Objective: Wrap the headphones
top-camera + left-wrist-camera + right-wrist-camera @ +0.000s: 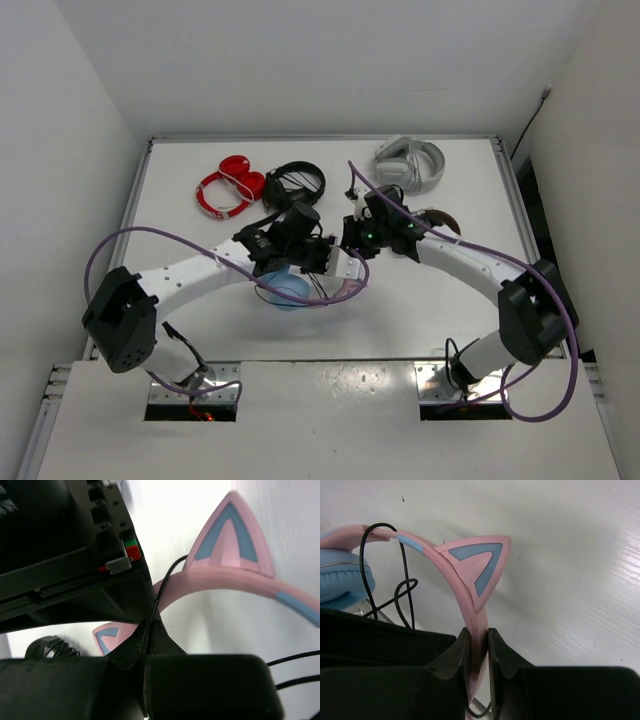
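The headphones lie at the table's middle: a light blue ear cup [285, 290] and a thin pink headband [347, 290]. My right gripper [479, 636] is shut on the pink headband [451, 575], just below one cat ear [476, 565]. The blue ear cup [340, 580] and loops of black cable [402, 586] show to its left. My left gripper [150, 626] is shut on the thin black cable [165, 582], which rises from the jaws in front of the headband [220, 580] and cat ear [231, 535]. In the top view both grippers [322, 255] [350, 258] meet over the headphones.
A red pair [230, 187] and a black pair [295, 185] lie at the back left. A grey-white pair [410, 165] lies at the back right, and a brown pair [443, 218] shows partly behind my right arm. The right arm's body [65, 545] is close to my left gripper.
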Controlling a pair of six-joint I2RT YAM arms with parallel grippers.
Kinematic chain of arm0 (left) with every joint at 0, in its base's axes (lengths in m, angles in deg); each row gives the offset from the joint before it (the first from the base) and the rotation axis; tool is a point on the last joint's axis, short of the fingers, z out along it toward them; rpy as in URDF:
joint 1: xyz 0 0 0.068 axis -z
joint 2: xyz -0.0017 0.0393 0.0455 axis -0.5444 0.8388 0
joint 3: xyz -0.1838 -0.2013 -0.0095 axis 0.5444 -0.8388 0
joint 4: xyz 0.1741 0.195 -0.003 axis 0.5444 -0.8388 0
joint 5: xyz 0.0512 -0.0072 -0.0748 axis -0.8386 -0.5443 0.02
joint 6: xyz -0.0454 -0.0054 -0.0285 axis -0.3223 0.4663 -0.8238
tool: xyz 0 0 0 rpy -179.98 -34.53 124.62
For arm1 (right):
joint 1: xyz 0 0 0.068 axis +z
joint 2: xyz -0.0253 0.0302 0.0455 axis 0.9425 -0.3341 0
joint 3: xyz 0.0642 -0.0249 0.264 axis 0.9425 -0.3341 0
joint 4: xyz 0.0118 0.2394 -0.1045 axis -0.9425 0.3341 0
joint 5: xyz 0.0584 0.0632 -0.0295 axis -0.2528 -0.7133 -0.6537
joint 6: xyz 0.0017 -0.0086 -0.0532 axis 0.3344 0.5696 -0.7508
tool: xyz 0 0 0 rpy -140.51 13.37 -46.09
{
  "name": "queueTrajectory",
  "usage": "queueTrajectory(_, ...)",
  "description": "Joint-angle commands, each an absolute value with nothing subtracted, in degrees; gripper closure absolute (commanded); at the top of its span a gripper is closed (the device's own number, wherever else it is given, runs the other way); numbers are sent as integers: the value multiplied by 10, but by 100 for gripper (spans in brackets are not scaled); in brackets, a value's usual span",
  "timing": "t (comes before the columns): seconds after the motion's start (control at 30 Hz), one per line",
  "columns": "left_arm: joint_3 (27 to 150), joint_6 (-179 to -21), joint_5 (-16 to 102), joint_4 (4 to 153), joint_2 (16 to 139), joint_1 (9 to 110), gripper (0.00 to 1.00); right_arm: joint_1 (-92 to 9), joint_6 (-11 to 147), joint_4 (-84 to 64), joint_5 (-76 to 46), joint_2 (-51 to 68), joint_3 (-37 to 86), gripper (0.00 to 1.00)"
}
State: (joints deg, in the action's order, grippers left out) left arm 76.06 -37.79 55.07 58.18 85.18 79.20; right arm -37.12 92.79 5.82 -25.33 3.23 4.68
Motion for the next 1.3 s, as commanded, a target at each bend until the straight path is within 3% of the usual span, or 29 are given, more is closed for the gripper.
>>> queueTrajectory(0.0,782,-401,613,603,809,781,100,-381,949,22,-269,52,64,100)
queueTrajectory(0.13,728,-468,653,686,718,770,100,-393,949,22,-257,57,53,100)
queueTrajectory(0.4,707,-787,493,847,667,703,100,-393,938,16,-246,62,42,100)
queueTrajectory(0.9,870,-1031,500,810,868,509,100,-358,870,42,-209,84,71,100)
queueTrajectory(1.27,891,-1096,617,748,932,469,100,-352,840,59,-211,95,95,100)
